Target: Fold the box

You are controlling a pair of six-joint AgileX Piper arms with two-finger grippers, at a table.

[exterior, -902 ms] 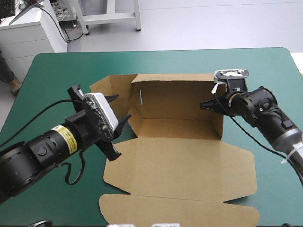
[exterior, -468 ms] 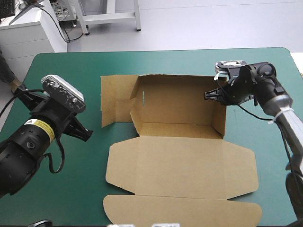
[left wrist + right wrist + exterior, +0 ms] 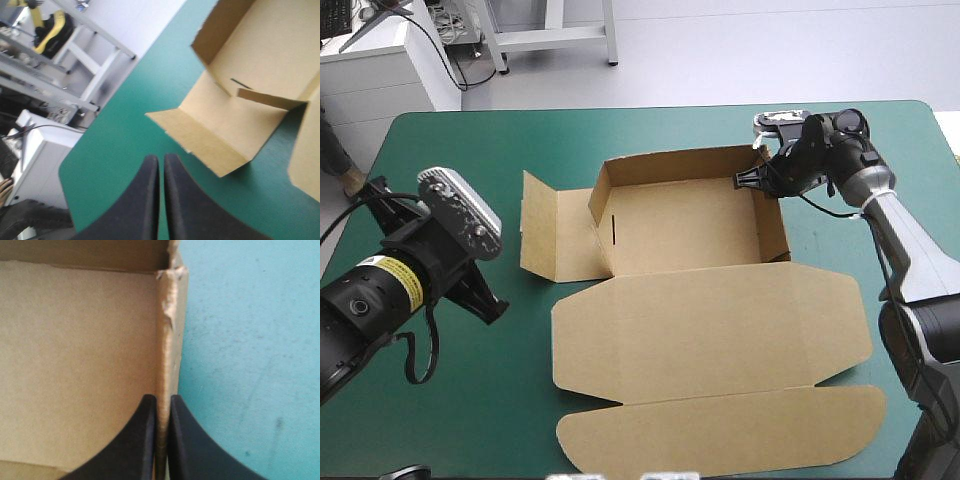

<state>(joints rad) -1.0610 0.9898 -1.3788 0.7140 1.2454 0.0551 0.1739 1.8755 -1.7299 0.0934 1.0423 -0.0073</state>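
The right claw (image 3: 160, 400) pinches the box (image 3: 670, 230) by its right wall, apparently to keep it upright; left claw (image 3: 161, 160) closed, empty, standing clear.

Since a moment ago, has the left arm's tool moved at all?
Yes. In the high view the left tool has pulled back from the box, where it stood at the left wall, toward the left edge of the table. It is shut and holds nothing.
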